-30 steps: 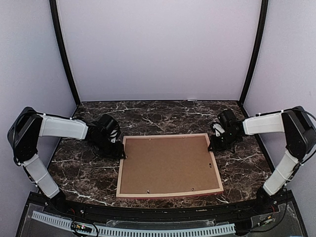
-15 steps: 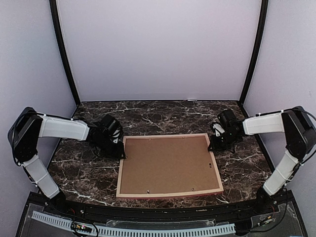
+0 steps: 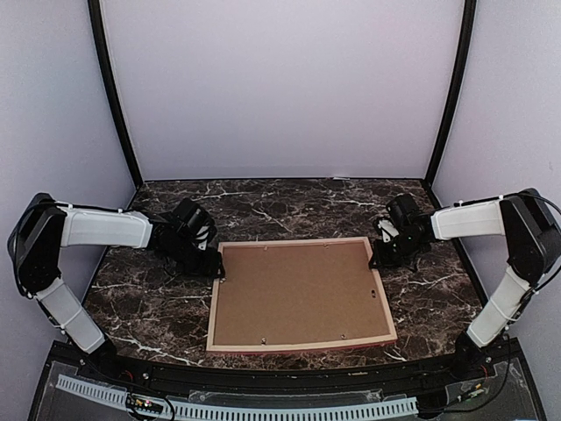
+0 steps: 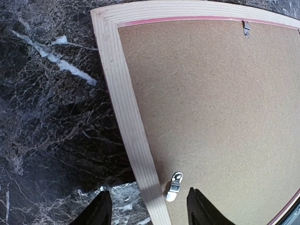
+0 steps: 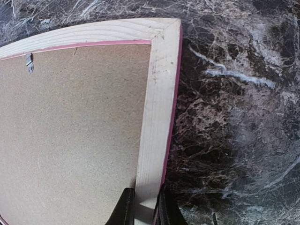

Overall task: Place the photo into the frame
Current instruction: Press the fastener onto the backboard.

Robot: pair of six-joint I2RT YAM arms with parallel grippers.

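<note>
Backdrop: pale lilac walls (image 3: pixel 280 88) are enclosing the cell, with black posts (image 3: pixel 112 96) standing at the far corners.
Surface: a dark marble table (image 3: pixel 158 307) with white veins is carrying everything.
Frame: the frame (image 3: pixel 298 345) is lying face down at the middle of the table, showing its pale wood back and a thin pink edge along its sides.
Backing board: a brown backing board (image 3: pixel 298 294) is sitting inside the frame and covering the whole opening.
Clips: small metal clips (image 4: pixel 174 185) are lying on the board just inside the rails.
Left gripper: the left gripper (image 4: pixel 147 208) is straddling the left rail near the far left corner, fingers apart with gaps on both sides; whether the tips are touching the table cannot be told.
Right gripper: the right gripper (image 5: pixel 144 208) is clamping the right rail near the far right corner, one finger pressing each side of the wood.
</note>
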